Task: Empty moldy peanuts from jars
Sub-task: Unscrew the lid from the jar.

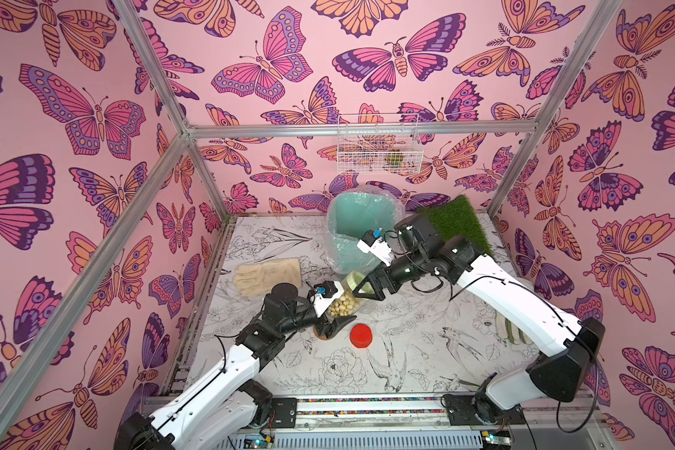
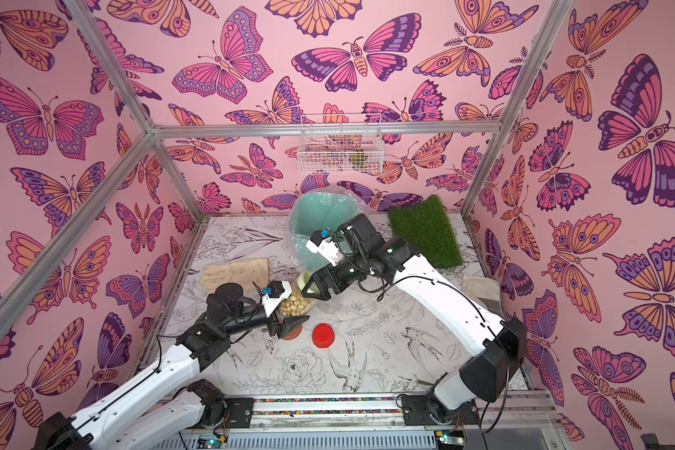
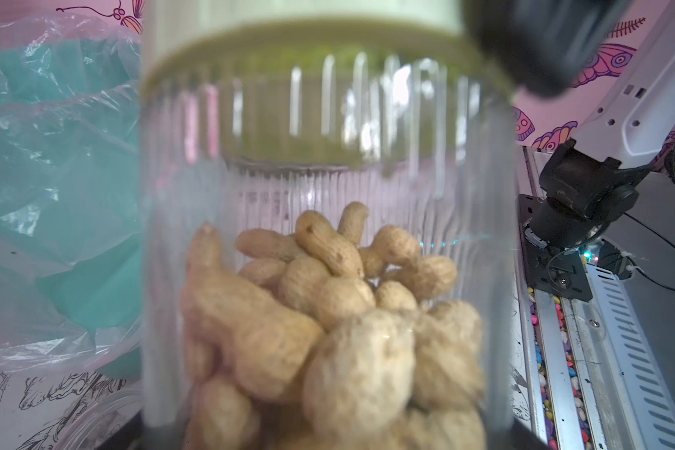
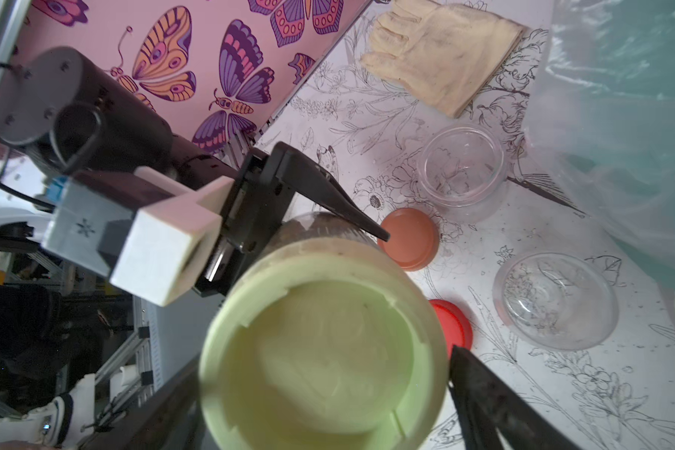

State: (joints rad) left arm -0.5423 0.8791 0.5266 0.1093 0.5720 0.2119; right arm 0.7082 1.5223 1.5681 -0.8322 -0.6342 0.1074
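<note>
My left gripper [image 1: 338,313] is shut on a clear jar [image 1: 343,302] tilted above the table, with a heap of moldy peanuts [image 3: 328,311] inside it. A pale green lid [image 4: 324,362] sits on the jar's mouth. My right gripper [image 4: 320,389] is open, and its dark fingers [image 4: 484,397] stand on either side of the lid. Both top views show the two grippers meeting at the jar [image 2: 295,304]. Two empty clear jars [image 4: 462,167] [image 4: 554,300] stand on the table, with a brown lid [image 4: 410,237] and a red lid [image 4: 451,327] beside them.
A mint-green bin [image 1: 361,230] with a plastic liner stands just behind the grippers. A beige glove [image 1: 267,274] lies to the left and a grass mat [image 1: 458,222] at the back right. A wire basket [image 1: 378,150] hangs on the back wall.
</note>
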